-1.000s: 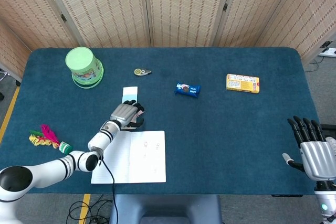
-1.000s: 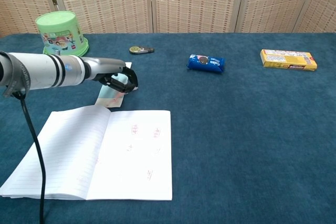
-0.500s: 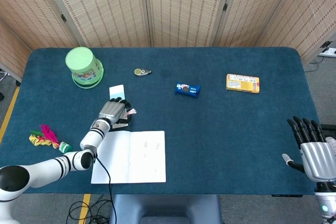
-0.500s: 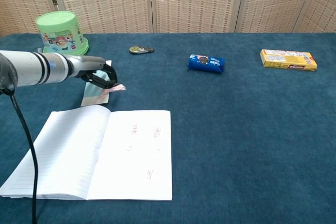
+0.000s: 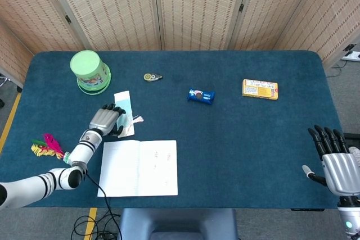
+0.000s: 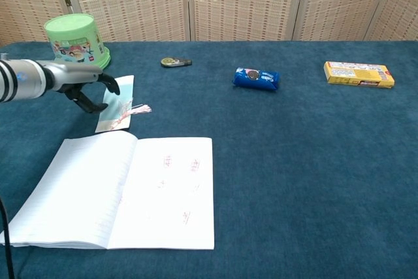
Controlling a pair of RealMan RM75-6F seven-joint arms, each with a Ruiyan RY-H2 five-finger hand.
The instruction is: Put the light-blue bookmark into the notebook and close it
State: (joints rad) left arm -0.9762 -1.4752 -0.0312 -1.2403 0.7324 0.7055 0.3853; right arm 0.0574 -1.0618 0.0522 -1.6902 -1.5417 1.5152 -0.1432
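The light-blue bookmark [image 5: 125,110] [image 6: 118,101] lies flat on the blue cloth just beyond the notebook, its pink tassel [image 6: 135,108] trailing to the right. The notebook [image 5: 140,167] [image 6: 124,191] lies open near the front edge, left of centre. My left hand [image 5: 107,120] [image 6: 85,87] hovers at the bookmark's left edge with its fingers apart. Their tips are close to the bookmark, but nothing is held. My right hand [image 5: 336,164] is open at the table's front right corner, far from both objects, and appears only in the head view.
A green tub [image 5: 89,71] [image 6: 76,40] stands upside down at the back left. A small round gadget [image 5: 152,77], a blue snack pack [image 5: 201,95] and a yellow box [image 5: 260,89] lie across the back. A feathered toy [image 5: 50,146] lies near the left edge.
My left hand let go of the bookmark and drew back to the left. The bookmark now lies uncovered, almost where it was half a second ago. The right hand has not moved.
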